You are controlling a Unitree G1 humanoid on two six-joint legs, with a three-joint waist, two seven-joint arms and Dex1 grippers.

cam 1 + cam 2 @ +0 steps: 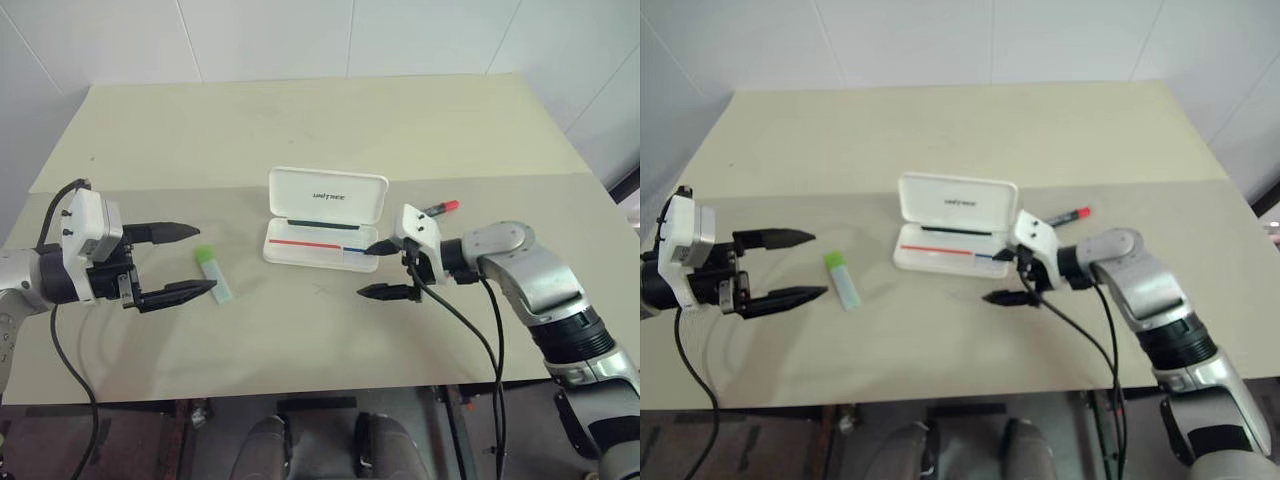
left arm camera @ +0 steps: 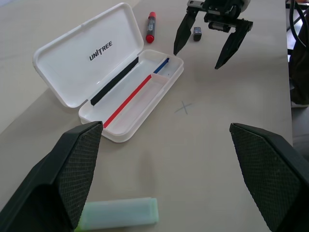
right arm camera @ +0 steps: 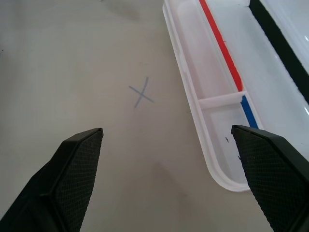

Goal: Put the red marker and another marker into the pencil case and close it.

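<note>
The case [image 1: 325,218] lies open in the middle of the table [image 1: 300,120], its lid tipped back toward the far wall, the tray with the red and blue stripe facing the robot. Nothing is in the tray.

The left claw [image 1: 185,262] hangs above the table on the left, fingers spread wide and holding nothing. The green marker [image 1: 212,274] lies flat on the table just beside its fingertips, between the claw and the case, touching neither.

The right claw [image 1: 385,268] points in from the right, also spread wide and empty. Its upper finger reaches over the right end of the tray, by the blue stripe; whether it touches the rim I cannot tell. A small pencilled cross [image 3: 141,93] sits on the table just in front of the case, near that claw.

The red marker [image 1: 440,208] lies on the table behind the right wrist, just to the right of the case and apart from it, well clear of both claws' fingers.
</note>
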